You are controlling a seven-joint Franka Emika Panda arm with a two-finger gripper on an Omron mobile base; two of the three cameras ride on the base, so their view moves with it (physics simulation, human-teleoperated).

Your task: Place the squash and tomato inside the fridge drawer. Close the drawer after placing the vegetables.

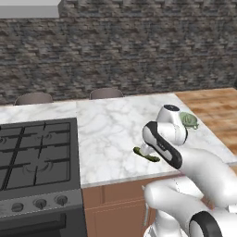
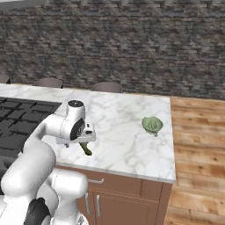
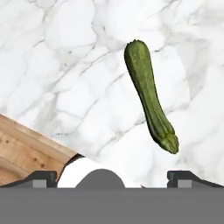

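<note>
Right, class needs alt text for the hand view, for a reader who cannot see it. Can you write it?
A dark green squash lies on a white marble counter, seen from above, its stem end near the right finger tip. The open gripper hangs over it, not touching; a strip of wood shows at lower left.

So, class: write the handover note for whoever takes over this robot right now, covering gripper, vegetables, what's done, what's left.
Gripper: open, holding nothing, above the squash.
Squash: lying flat on the marble counter near its front edge, not yet gripped.
Pale green item: sits further along the counter towards the wooden floor side; not part of the job.
Done: nothing stored.
Left: grasp the squash, put it and the tomato into the fridge drawer, close the drawer.
</note>
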